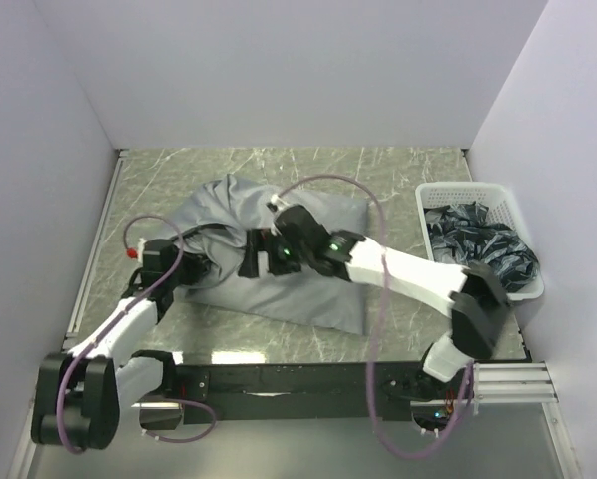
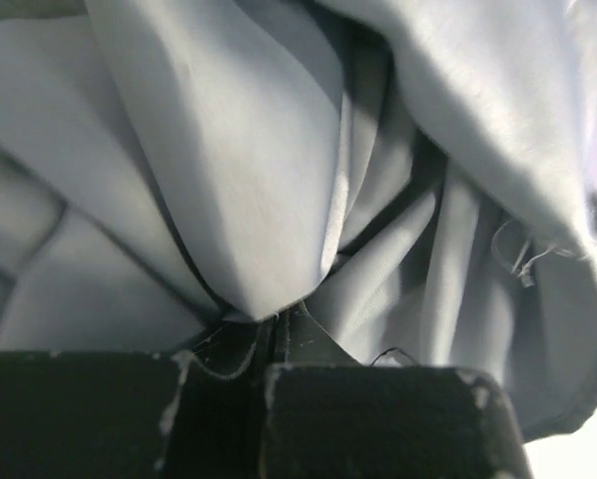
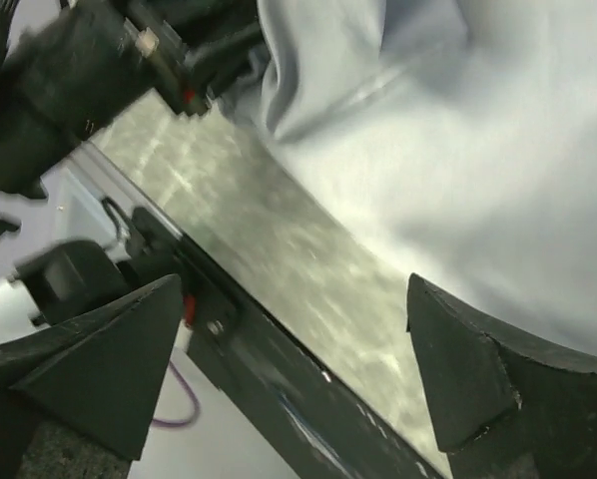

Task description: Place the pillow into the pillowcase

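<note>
**A:** Left gripper (image 2: pixel 279 321) state?

**B:** Clamped tight. A fold of the large plain grey soft-fabric pillowcase (image 1: pixel 308 294) is pinched between its black fingers. The wrist view is nothing but cloth, and the fingertips are half buried in the fold.

**A:** Where is it?

**B:** Near-left part of the grey-green marbled table (image 1: pixel 279 165), at the pillowcase's left end. From the top view the jaws are hidden by the wrist and the cloth.

**A:** Right gripper (image 3: pixel 295 289)?

**B:** Jaws spread wide, nothing between them. It hangs over the left part of the pillowcase, just beside the left gripper. Its wrist view is blurred: table top, the black rail (image 1: pixel 279 377) along the near edge, grey cloth at upper right.

**A:** How does the pillowcase lie?

**B:** Middle of the table, rumpled. One corner points toward the near edge and a bunched part toward the far edge. The right arm crosses it and covers its centre.

**A:** Pillow?

**B:** The cream-white pillow can't be made out in any view. Cannot tell if it's inside the pillowcase.

**A:** Further back?

**B:** A white perforated plastic basket (image 1: pixel 463 188) sits at the right edge, toward the far-right corner, apart from the pillowcase. It holds dark crumpled contents (image 1: pixel 478 244), and I can't tell what they are.
</note>
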`<state>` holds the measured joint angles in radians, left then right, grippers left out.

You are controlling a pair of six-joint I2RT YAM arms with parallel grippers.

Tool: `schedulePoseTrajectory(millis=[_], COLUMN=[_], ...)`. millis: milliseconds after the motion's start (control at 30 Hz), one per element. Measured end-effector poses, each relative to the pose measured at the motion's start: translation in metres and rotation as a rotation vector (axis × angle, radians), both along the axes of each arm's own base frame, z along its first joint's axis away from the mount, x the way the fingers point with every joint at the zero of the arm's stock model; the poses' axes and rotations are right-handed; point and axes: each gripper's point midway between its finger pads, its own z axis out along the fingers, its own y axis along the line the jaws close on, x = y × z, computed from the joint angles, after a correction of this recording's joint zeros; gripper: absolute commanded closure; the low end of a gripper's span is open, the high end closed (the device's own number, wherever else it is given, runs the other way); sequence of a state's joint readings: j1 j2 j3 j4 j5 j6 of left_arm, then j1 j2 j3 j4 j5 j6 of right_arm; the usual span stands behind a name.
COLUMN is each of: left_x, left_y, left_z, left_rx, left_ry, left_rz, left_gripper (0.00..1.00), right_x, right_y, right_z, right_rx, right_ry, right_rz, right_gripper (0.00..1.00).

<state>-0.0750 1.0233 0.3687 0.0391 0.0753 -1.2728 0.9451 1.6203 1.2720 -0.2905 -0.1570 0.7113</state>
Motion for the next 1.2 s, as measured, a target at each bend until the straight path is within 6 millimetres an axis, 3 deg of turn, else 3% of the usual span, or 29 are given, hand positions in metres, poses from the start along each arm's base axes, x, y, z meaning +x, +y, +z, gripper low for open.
schedulePoseTrajectory(millis=[100,267,400,533,667,800,933,1067,1200], left_x=[0.007,0.008,0.006,0.004,-0.002,-0.016,-0.032,-0.046,-0.062], left_y=[-0.028,-0.087,-0.114,-0.113,-0.105,-0.089,-0.066,-0.059,-0.061], left_z=[-0.003,-0.002,0.003,0.006,0.018,0.034,0.041,0.032,0.005], left_rx=[-0.022,-0.076,-0.104,-0.096,-0.084,-0.076,-0.069,-0.06,-0.044], left_ry=[-0.017,-0.041,-0.042,-0.037,-0.05,-0.076,-0.104,-0.09,-0.012], left_rz=[-0.045,-0.158,-0.215,-0.203,-0.181,-0.154,-0.114,-0.114,-0.148], left_gripper=[0.99,0.99,0.99,0.99,0.99,0.99,0.99,0.99,0.99], right_x=[-0.012,0.005,0.004,-0.004,0.005,0.03,0.075,0.134,0.192], right_y=[-0.03,-0.082,-0.129,-0.167,-0.181,-0.192,-0.201,-0.214,-0.243], right_z=[0.006,0.011,-0.037,-0.096,-0.117,-0.137,-0.138,-0.125,-0.103], right_rx=[-0.016,-0.031,-0.097,-0.219,-0.255,-0.266,-0.289,-0.305,-0.308], right_ry=[-0.057,-0.128,-0.072,0.023,0.072,0.142,0.174,0.158,0.116], right_rz=[-0.052,-0.26,-0.398,-0.482,-0.535,-0.584,-0.63,-0.689,-0.786], right_gripper=[0.01,0.06,0.28,0.29,0.3,0.29,0.27,0.26,0.23])
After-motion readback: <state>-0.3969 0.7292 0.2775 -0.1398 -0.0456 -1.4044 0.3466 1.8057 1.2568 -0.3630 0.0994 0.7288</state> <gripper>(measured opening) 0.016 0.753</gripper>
